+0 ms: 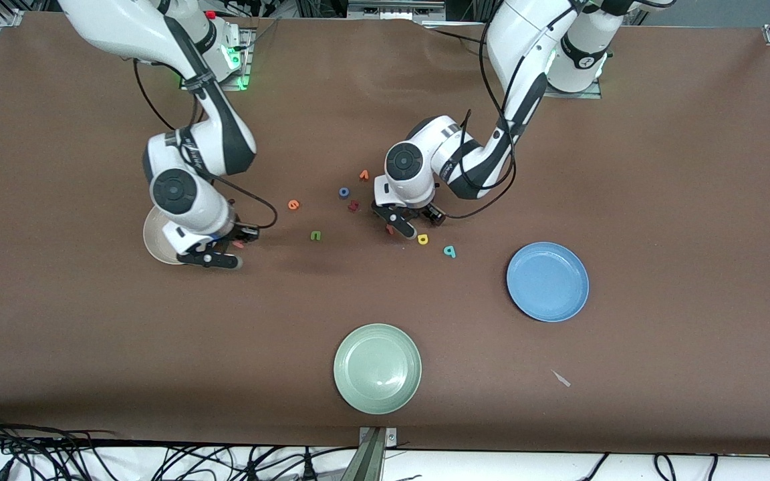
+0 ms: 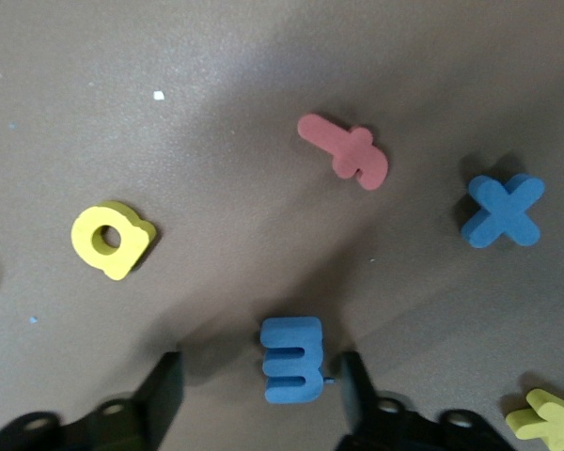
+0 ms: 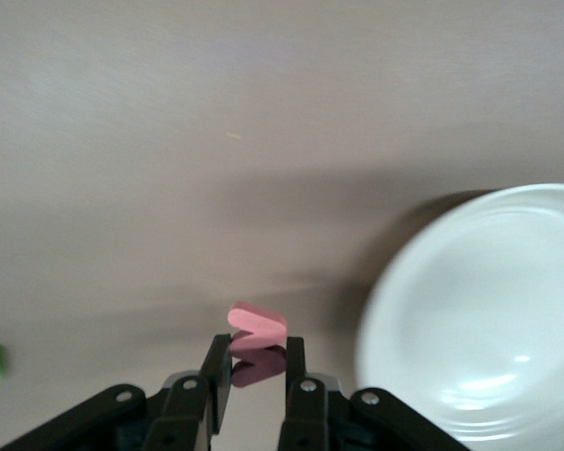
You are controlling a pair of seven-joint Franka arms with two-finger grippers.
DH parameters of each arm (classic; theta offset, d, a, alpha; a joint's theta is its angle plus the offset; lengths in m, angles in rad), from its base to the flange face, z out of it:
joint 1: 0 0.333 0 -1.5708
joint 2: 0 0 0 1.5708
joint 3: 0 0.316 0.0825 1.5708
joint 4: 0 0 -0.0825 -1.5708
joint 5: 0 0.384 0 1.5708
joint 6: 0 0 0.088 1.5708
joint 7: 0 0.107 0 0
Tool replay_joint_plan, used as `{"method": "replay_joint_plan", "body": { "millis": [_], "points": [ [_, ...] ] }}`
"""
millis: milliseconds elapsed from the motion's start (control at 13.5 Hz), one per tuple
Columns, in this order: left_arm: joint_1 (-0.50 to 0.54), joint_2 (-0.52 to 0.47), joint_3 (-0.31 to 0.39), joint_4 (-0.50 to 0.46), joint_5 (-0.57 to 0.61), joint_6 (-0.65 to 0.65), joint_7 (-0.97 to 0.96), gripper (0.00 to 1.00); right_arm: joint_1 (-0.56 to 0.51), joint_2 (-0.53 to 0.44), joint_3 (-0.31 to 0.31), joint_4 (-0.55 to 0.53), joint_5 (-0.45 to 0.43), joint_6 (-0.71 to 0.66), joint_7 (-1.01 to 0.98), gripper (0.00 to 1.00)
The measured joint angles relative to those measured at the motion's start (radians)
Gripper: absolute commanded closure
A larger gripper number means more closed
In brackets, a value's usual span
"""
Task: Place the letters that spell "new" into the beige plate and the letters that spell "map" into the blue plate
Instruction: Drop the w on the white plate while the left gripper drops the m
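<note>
Reading the front view as a clock face, the pale green plate (image 1: 377,368) sits at six o'clock, nearest that camera. The blue plate (image 1: 547,281) lies at four o'clock, showing only its bare blue bowl.

Toward the centre come the teal p (image 1: 450,252) and the yellow a (image 1: 423,239), the p at four o'clock of the a. My left gripper (image 1: 402,227) is low over the tabletop just beside the a. From the front its body hides what lies under it. The left wrist view shows it: the blue m (image 2: 291,360) flat on the tabletop between jaws that stand apart, not yet pinching. That view also shows the red f (image 2: 346,155), blue x (image 2: 503,210) and yellow k (image 2: 545,420) nearby.

The green n (image 1: 316,235) and orange e (image 1: 293,204) lie loose farther toward nine o'clock.

My right gripper (image 1: 238,246) is clamped on the pink w (image 3: 257,324), over the tabletop just beside the beige plate (image 1: 154,237) at nine o'clock. The arm covers much of the plate from the front, while the right wrist view shows its glossy pale inside.

The blue o (image 1: 344,192) and orange v (image 1: 363,176) lie farthest.
</note>
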Motion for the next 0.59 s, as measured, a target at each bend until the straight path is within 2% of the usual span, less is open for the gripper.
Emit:
{"method": "replay_joint_plan", "body": {
  "millis": [149,223,297,372,446,520,594],
  "points": [
    [-0.001,-0.004,-0.005,0.001,0.000,0.002,0.001,0.92,-0.003,-0.042,-0.048,-0.068,0.000,0.000,-0.075,0.91],
    [-0.001,-0.006,-0.006,0.001,0.000,0.002,0.002,0.97,-0.003,-0.053,-0.067,-0.094,0.000,0.000,-0.099,0.91],
    [-0.001,-0.007,-0.006,0.002,0.000,0.002,0.003,0.97,-0.003,-0.056,-0.084,-0.114,0.000,0.001,-0.118,0.91],
    [0.000,-0.007,-0.004,0.002,0.000,0.002,0.006,0.97,-0.003,-0.057,-0.102,-0.129,0.000,0.001,-0.143,0.81],
    [0.002,-0.010,-0.002,0.003,0.000,0.001,0.009,0.97,-0.003,-0.056,-0.121,-0.139,0.000,0.001,-0.171,0.38],
    [0.005,-0.017,-0.002,0.004,0.000,-0.011,0.010,0.97,-0.004,-0.053,-0.138,-0.144,0.000,0.001,-0.193,0.00],
    [0.008,-0.032,0.000,0.007,0.000,-0.039,0.011,0.97,-0.005,-0.051,-0.146,-0.145,0.000,0.001,-0.199,0.00]
  ]
}}
